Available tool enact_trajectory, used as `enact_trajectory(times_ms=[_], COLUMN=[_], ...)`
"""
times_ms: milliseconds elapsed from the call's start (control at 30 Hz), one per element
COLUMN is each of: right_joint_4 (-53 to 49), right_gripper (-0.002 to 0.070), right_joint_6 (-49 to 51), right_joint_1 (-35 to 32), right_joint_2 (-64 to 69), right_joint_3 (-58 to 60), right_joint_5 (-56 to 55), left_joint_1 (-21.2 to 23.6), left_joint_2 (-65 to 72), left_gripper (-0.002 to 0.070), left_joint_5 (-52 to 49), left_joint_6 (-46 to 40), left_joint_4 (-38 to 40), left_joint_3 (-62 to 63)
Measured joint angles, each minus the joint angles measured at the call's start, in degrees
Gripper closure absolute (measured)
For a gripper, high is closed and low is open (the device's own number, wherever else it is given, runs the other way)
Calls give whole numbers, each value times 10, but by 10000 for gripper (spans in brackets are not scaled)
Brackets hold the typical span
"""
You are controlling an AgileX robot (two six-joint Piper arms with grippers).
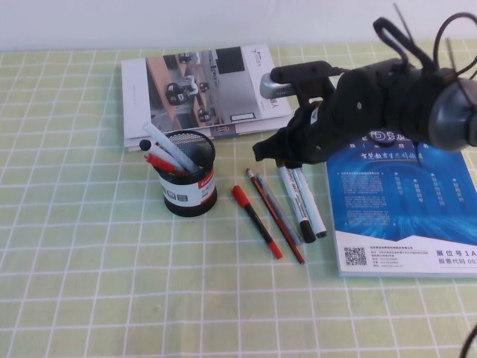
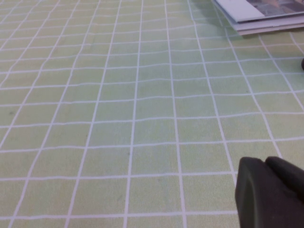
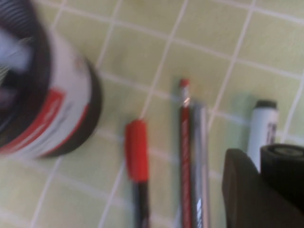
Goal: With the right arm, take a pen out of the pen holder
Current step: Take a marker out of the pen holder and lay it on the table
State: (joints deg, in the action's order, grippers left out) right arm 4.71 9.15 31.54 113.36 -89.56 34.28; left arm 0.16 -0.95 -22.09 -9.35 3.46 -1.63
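- The left gripper [image 2: 270, 194] shows only as a dark block low over the green checked tablecloth [image 1: 89, 283] in its own wrist view. I cannot tell how its jaws stand.
- The black mesh pen holder [image 1: 188, 183] stands upright on the cloth. The pens [image 1: 165, 145] in it, white and red, lean toward 10 o'clock.
- A magazine [image 1: 201, 86] lies at 12 o'clock from the holder.
- At 3 o'clock from the holder, a red pen [image 1: 257, 222] lies loose on the cloth.
- Next come a thin red pencil [image 1: 287, 237] and a grey pen [image 1: 283, 212], side by side.
- The right gripper [image 1: 279, 156] hangs at 12 o'clock over these loose pens, apart from the holder. I cannot tell whether its jaws hold anything.
- Two white markers [image 1: 311, 207] lie beside the grey pen.
- A blue booklet [image 1: 402, 216] lies at 3 o'clock from the markers.
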Motion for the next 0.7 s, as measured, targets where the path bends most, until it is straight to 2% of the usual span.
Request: enact_trajectory(times_ms=[333,700], right_joint_4=[1,1], right_gripper=[596,596], right_joint_6=[3,3], right_joint_1=[-26,-29], right_joint_2=[72,90], right_joint_3=[-43,-43], right_joint_5=[-40,-60], left_joint_1=[0,0], left_joint_2=[0,0], left_gripper=[680,680], left_joint_5=[0,0], left_joint_6=[0,0], left_joint_4=[0,0], left_joint_3=[0,0])
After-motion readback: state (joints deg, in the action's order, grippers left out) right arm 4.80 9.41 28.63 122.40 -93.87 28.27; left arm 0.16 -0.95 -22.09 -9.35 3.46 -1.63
